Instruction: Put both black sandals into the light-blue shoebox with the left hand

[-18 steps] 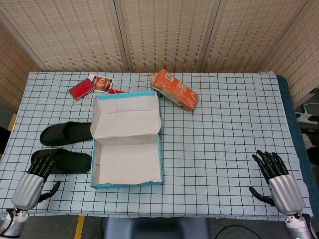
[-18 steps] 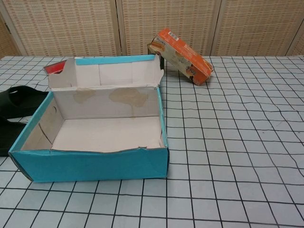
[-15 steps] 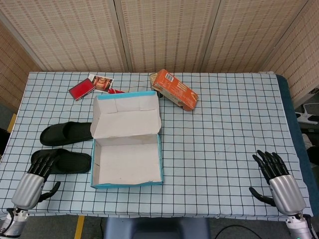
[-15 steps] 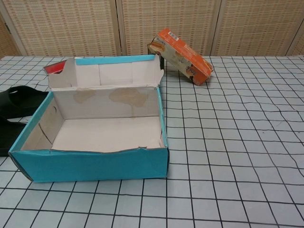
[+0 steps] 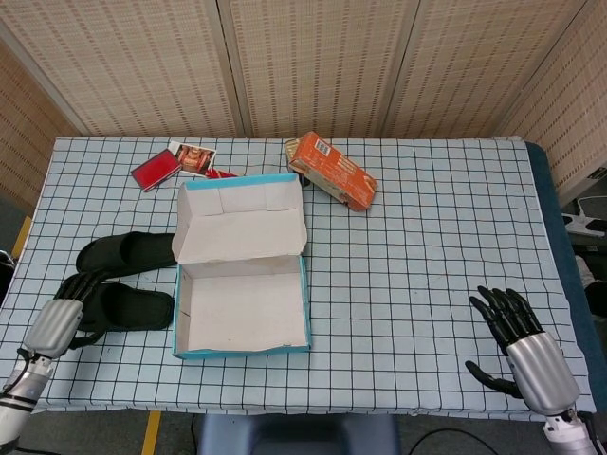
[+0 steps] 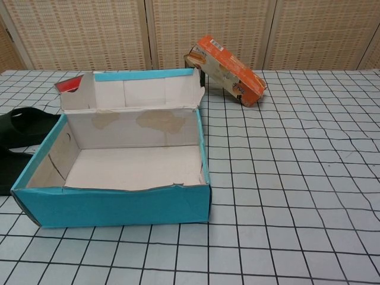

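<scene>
Above checked tablecloth hovers left hand, fingers spread, over near sandal.

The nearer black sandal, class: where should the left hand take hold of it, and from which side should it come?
Probably at the strap end. The nearer black sandal lies flat, lengthwise toward the light-blue shoebox, with its strap end under the left hand. Coming from above on the table's left side, fingers could close across that raised band, clear of the box wall.
</scene>
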Robot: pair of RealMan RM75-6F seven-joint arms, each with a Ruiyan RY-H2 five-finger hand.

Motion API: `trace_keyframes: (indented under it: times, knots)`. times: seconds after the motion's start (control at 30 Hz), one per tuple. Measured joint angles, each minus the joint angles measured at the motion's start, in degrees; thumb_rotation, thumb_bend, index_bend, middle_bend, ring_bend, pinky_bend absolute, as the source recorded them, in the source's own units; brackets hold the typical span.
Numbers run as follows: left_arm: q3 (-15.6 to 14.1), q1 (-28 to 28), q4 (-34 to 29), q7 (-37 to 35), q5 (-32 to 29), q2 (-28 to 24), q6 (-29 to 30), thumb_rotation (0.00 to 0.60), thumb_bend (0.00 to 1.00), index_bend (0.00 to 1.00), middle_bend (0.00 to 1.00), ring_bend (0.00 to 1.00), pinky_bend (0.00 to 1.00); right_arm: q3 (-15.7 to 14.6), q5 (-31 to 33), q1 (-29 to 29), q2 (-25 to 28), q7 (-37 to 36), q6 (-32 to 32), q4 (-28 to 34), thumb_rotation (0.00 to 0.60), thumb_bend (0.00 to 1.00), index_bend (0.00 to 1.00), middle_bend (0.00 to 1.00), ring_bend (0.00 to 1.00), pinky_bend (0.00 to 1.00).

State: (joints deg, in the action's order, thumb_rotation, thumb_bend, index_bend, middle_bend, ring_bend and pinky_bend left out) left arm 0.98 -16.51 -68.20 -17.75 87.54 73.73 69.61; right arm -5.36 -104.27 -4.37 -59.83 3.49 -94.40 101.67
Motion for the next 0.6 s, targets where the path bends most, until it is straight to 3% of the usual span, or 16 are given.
trace_keyframes:
  times: [0.3, 0.47, 0.6]
  knots:
    - [1.5, -5.2, 8.9, -4.1, -4.4, 3.0, -11.0, 0.6, 0.37, 0.0, 0.0, 0.0, 0.04, 1.8, 1.7, -2.1, 1.6, 3.0, 5.4, 5.0, 0.543, 0.12, 0.0, 0.0, 0.0, 0.0]
    - [0.9, -6.6, 7.8, -3.1, -5.9, 2.0, -16.3, 0.6, 0.37, 0.0, 0.0, 0.0, 0.04, 2.5, 2.4, -2.5, 1.6, 3.7, 6.6, 5.5, 0.543, 0.12, 0.0, 0.0, 0.0, 0.0]
    - [0.5, -6.4, 4.4, -2.3, -6.6, 0.3, -16.4, 0.6, 0.37, 0.0, 0.0, 0.0, 0.04, 2.7, 2.9, -2.7, 1.4, 3.8, 7.6, 5.4, 0.543, 0.12, 0.0, 0.0, 0.0, 0.0]
